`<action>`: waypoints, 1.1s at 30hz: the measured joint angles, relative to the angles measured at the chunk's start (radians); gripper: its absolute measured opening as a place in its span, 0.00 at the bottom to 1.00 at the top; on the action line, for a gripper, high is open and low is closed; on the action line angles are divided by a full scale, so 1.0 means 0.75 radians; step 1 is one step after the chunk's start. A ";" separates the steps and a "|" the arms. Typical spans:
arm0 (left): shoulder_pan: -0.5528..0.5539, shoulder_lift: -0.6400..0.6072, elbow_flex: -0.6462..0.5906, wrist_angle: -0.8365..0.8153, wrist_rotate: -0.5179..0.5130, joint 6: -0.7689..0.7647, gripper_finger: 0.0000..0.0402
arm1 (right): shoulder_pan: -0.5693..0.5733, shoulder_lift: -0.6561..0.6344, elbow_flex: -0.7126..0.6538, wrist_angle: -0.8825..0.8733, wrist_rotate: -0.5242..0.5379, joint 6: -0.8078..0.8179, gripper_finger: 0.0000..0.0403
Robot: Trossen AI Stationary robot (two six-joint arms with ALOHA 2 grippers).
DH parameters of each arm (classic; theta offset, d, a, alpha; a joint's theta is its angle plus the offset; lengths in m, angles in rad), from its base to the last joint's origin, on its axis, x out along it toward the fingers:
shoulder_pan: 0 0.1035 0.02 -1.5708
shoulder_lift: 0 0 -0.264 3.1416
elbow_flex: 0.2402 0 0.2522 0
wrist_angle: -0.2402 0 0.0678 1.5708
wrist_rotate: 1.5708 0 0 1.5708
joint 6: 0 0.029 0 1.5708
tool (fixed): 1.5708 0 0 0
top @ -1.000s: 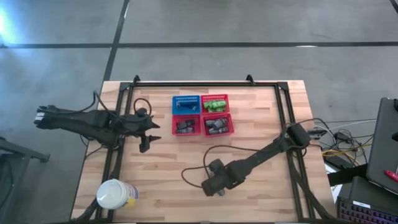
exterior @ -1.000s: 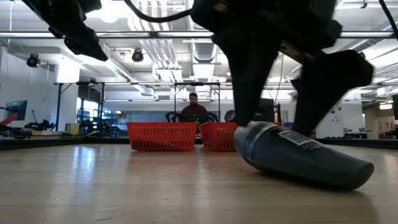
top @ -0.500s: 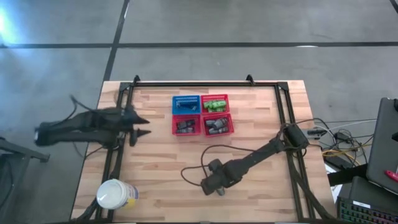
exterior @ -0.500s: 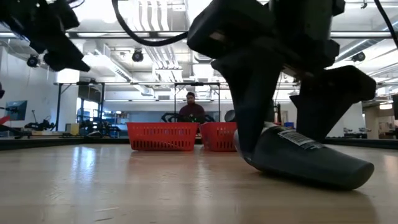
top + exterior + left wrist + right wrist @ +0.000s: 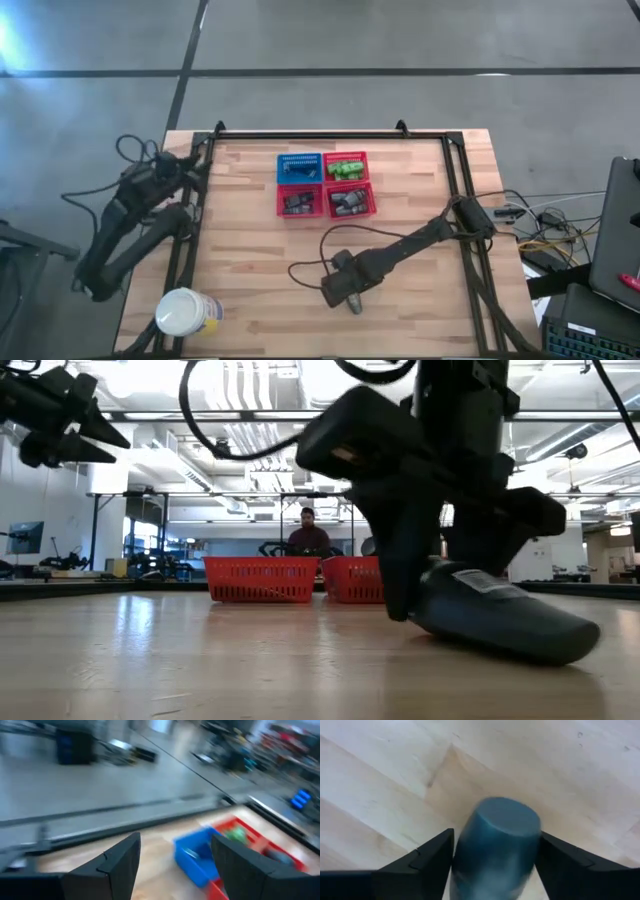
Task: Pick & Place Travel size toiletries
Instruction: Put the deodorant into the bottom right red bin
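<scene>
Now my right gripper (image 5: 352, 300) has dropped over the grey bottle (image 5: 500, 622) lying on its side on the table (image 5: 260, 270), toward the near edge and well apart from the baskets. A second ago its fingers stood wide; they have drawn in since, and the right wrist view shows both against the bottle's rounded sides, so I judge the grip is on or very nearly so. The left gripper (image 5: 172, 862) has swung away from the red baskets (image 5: 326, 201) to the table's left edge, fingers parted and empty, clearing the lane. That leaves the bottle ready to lift and carry to the baskets, where other grey pieces already lie.
</scene>
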 joint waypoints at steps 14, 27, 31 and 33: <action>0.557 -0.089 0.000 0.001 0.001 -0.001 0.61 | -0.038 -0.008 -0.062 0.037 -0.151 -0.048 0.53; 0.743 -0.109 -0.293 0.058 0.001 0.001 0.61 | -0.111 -0.221 -0.074 -0.076 0.084 -0.029 0.49; 0.765 -0.114 -0.410 0.056 0.003 0.002 0.61 | -0.187 -0.295 -0.083 -0.150 0.156 -0.068 0.50; 0.787 -0.116 -0.454 0.047 0.006 0.002 0.61 | -0.244 -0.330 -0.080 -0.146 0.160 -0.126 0.50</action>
